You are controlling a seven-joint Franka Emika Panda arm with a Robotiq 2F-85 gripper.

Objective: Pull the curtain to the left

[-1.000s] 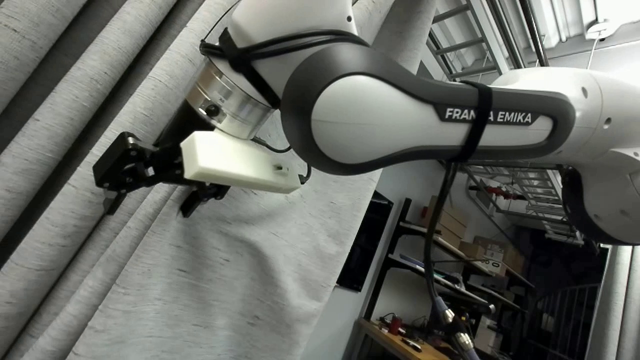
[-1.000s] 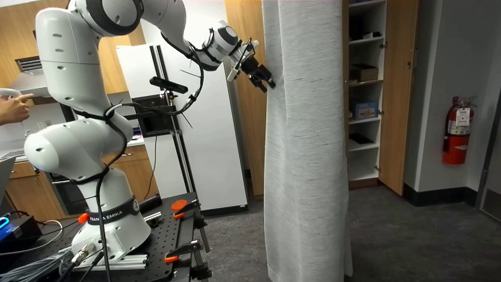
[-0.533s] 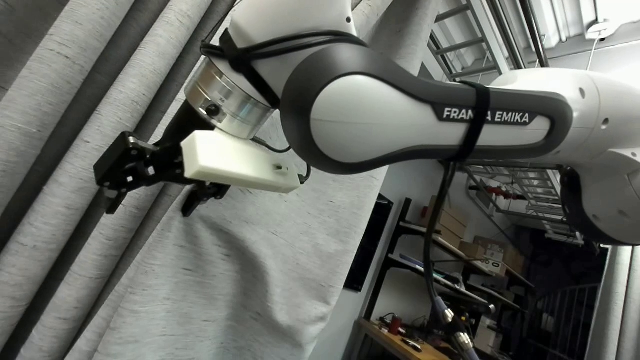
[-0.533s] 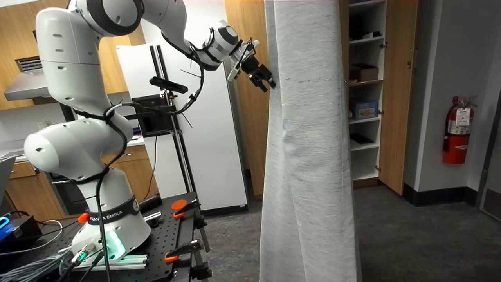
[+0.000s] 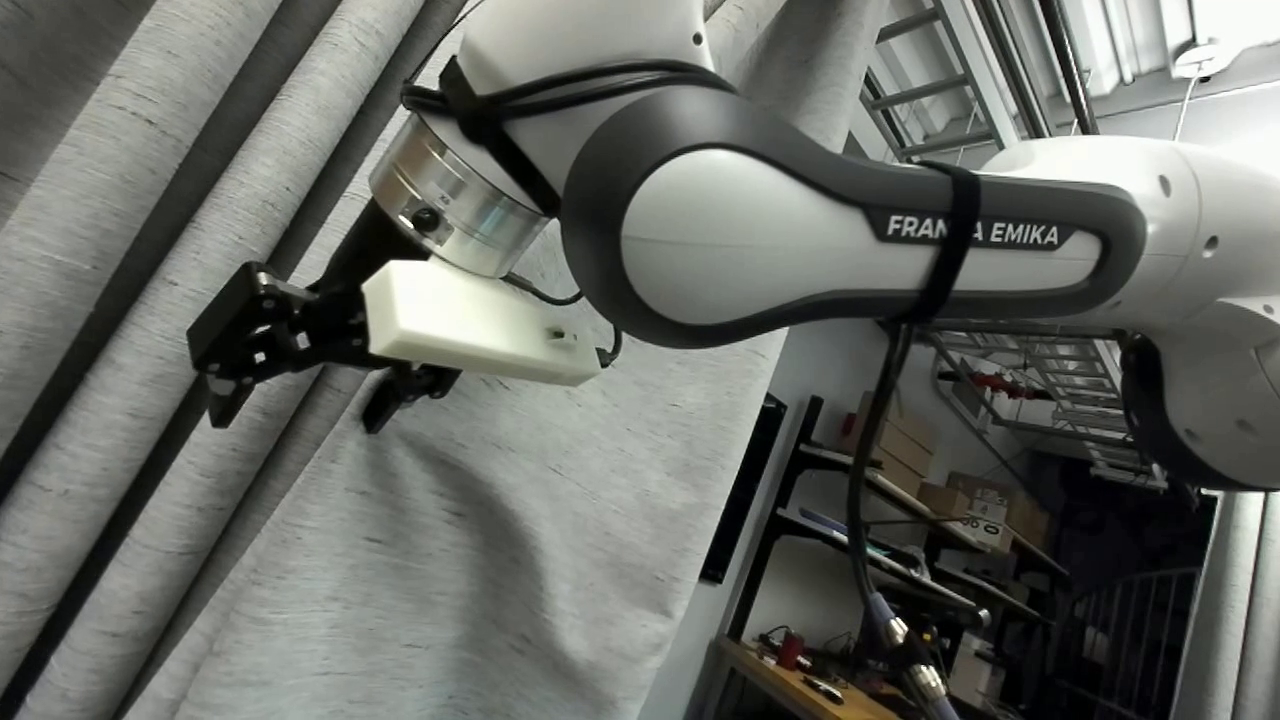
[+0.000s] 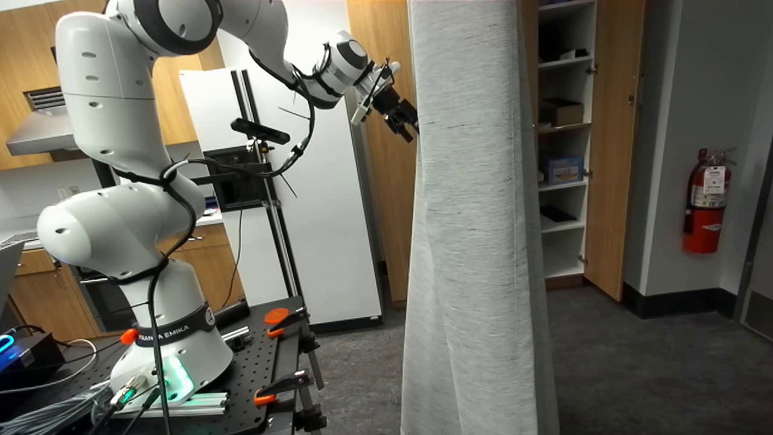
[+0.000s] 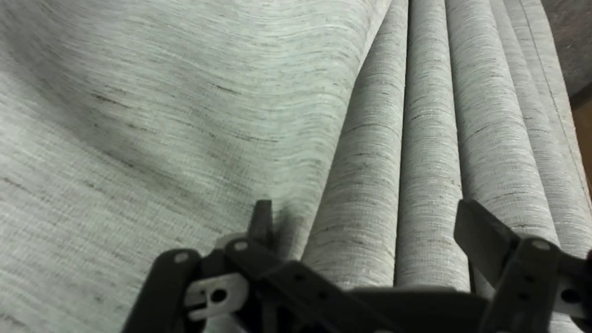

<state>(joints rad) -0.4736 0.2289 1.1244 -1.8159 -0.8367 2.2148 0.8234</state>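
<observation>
The curtain is a large light-grey woven drape with long pleats, seen in both exterior views (image 5: 480, 580) (image 6: 471, 211). It fills most of the wrist view (image 7: 185, 115). My gripper is black and open. In an exterior view its fingers (image 5: 298, 415) are spread in front of the folds. In the wrist view the fingers (image 7: 365, 208) stand on either side of a pair of narrow pleats, and the left fingertip seems to press into the cloth. In an exterior view the gripper (image 6: 409, 130) is at the curtain's left edge, its front fingertip partly hidden by cloth.
A camera on a stand (image 6: 259, 130) and a white fridge (image 6: 314, 211) are near the arm. The base stands on a black perforated table (image 6: 256, 338) with clamps. An open cabinet (image 6: 561, 151) is behind the curtain. Shelves with boxes (image 5: 900, 450) show beyond the arm.
The curtain's folds have shifted and swayed, and cloth now covers part of the fingertips. The arm is almost still. The base light turned green, and a person's hand left the view.
</observation>
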